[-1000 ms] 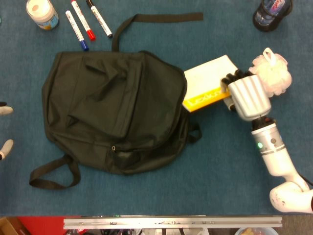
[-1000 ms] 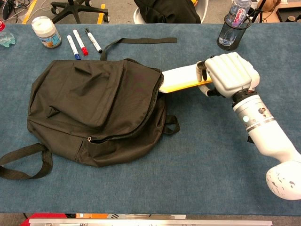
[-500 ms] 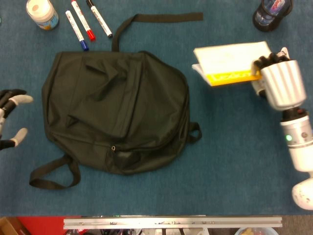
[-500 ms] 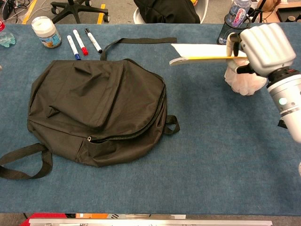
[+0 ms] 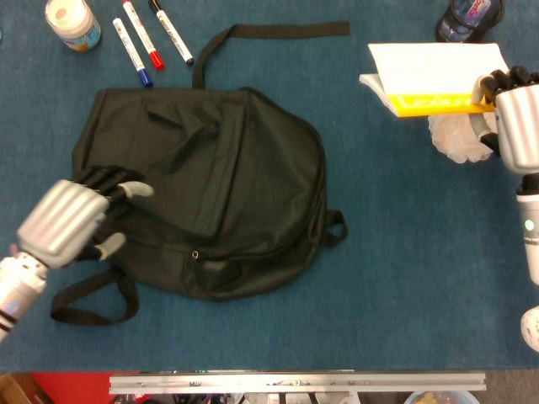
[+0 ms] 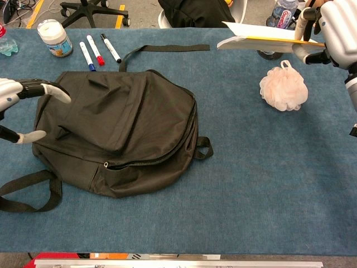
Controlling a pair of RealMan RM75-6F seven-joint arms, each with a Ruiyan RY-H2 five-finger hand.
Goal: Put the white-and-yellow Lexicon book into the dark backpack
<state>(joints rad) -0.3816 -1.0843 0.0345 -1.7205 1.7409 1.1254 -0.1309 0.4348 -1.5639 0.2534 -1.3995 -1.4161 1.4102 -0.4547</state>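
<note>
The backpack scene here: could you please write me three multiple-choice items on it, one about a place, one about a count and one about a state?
1. Where is the book?
A. Inside the backpack
B. Held up in the air by the right hand
C. Flat on the table by the markers

2. How many markers lie at the far left of the table?
A. One
B. Three
C. Five

3. What is the left hand doing?
A. Holding nothing, fingers apart
B. Holding a marker
C. Holding the sponge

Answers: 1 B, the right hand grips the book's end above the table. 2 B, three markers lie beside the jar. 3 A, the left hand is at the backpack's left edge with nothing in it.
</note>
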